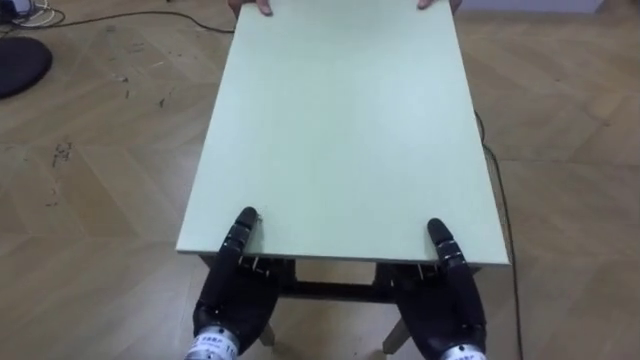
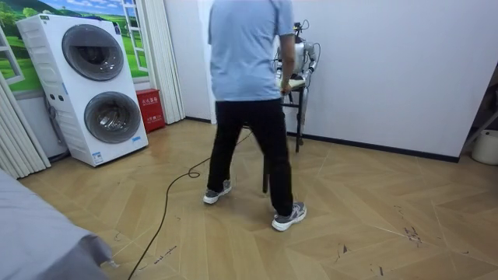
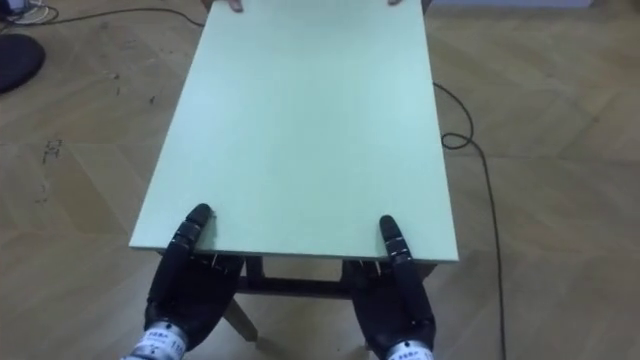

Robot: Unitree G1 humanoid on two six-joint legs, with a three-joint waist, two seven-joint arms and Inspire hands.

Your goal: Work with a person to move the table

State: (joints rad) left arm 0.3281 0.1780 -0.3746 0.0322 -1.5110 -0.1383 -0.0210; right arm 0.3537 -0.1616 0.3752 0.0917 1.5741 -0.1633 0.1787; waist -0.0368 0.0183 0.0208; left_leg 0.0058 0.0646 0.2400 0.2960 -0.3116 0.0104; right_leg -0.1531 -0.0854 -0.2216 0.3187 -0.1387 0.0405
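Directly below the head in the left eye view, a pale green, smooth, rectangular worktop (image 1: 345,130) stretches away over herringbone wooden floor (image 1: 100,200). The left robot hand (image 1: 235,290) and right robot hand (image 1: 450,300) each clamp its near edge, thumb flat on top, fingers tucked beneath. A person's fingertips (image 1: 262,6) grip the far edge. A black round base (image 1: 20,62) lies off to the left.

From the room view, the person (image 2: 249,101), back turned, stands between camera and robot, holding the worktop near a white wall (image 2: 389,70). Two stacked white washing machines (image 2: 93,85) stand at the room view's left.
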